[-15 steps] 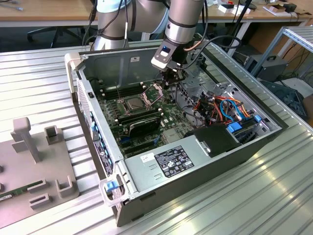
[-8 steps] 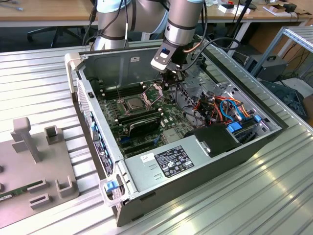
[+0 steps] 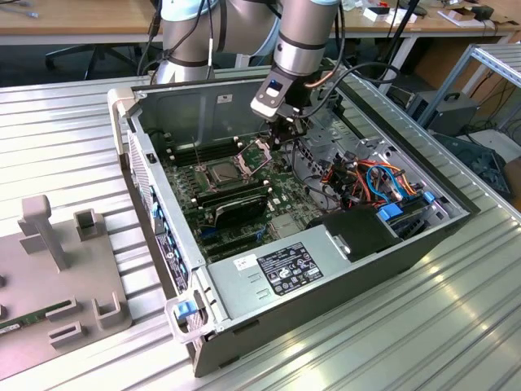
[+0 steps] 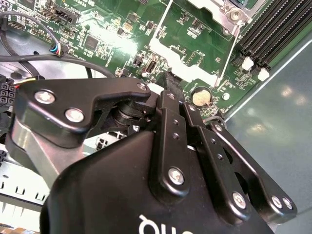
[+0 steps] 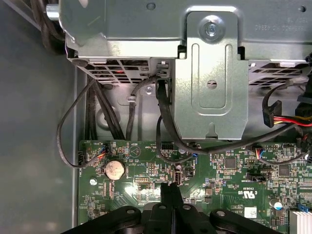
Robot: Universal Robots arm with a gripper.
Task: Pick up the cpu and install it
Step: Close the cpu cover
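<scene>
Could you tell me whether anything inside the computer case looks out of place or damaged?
Nothing looks damaged or spilled. Only the socket's hinged plate stands out, tilted up open on the motherboard; the tool is shut above the board.

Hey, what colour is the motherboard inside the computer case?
Green. The motherboard shows best in the first wrist view.

Arm (image 3: 305, 32), upper middle of the exterior view: silver-grey cylindrical links, pale blue joint caps, black cables. Gripper (image 4: 168, 79): black linkage bars, silver screw heads, white lettering on housing.
</scene>
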